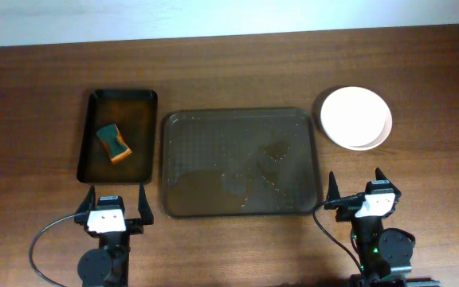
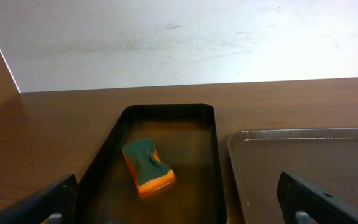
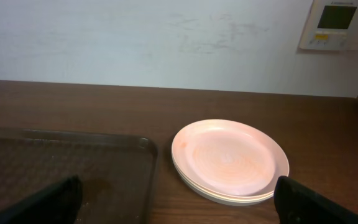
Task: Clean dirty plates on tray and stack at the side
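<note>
The white plates (image 1: 355,117) sit stacked on the table to the right of the tray; the right wrist view (image 3: 230,160) shows the top one with a faint pinkish tint. The grey-brown tray (image 1: 239,162) lies in the middle with no plates on it, only wet patches and droplets; its edge shows in the left wrist view (image 2: 303,155) and the right wrist view (image 3: 61,168). My left gripper (image 1: 116,206) is open and empty near the front edge, below the black tray. My right gripper (image 1: 355,194) is open and empty, in front of the plate stack.
A narrow black tray (image 1: 118,135) left of the grey tray holds brownish liquid and a green-and-orange sponge (image 1: 114,142), also seen in the left wrist view (image 2: 146,165). A wall borders the far side of the table.
</note>
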Controlling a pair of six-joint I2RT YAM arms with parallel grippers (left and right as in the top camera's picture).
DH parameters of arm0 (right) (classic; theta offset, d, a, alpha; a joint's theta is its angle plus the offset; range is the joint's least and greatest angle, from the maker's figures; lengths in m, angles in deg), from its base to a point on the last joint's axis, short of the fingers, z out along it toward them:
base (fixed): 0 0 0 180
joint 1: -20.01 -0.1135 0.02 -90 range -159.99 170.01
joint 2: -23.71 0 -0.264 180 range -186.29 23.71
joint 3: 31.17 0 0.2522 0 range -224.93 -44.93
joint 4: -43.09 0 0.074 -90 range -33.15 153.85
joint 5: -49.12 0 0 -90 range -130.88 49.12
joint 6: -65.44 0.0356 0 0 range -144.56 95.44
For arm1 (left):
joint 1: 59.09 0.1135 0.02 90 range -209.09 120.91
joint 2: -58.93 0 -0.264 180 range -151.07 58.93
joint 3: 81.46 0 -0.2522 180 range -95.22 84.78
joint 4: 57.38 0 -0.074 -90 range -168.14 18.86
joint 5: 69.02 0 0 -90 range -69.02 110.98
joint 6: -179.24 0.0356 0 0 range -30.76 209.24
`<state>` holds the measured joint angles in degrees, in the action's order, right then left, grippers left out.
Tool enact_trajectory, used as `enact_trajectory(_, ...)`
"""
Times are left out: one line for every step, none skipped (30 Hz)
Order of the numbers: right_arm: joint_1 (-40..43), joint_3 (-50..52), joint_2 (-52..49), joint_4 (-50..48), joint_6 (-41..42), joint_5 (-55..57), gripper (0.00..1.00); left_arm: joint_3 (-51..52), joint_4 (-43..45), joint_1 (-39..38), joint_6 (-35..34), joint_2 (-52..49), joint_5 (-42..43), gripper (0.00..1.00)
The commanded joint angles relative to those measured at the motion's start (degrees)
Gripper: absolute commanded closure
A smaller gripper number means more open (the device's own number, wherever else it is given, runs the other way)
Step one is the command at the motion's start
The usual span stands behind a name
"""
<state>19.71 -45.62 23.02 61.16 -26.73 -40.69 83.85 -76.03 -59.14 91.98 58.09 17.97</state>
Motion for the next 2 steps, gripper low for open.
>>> enact_trajectory(0.42, 0.37, 0.48, 0.37, -0.39, 0.5, 0.02, 0.39, 0.11, -0.28, -0.59, 0.55, 0.66, 0.0)
enact_trajectory(0.42, 0.37, 0.48, 0.37, -0.39, 0.5, 0.02, 0.39, 0.11, -0.28, -0.59, 0.55, 0.66, 0.0)
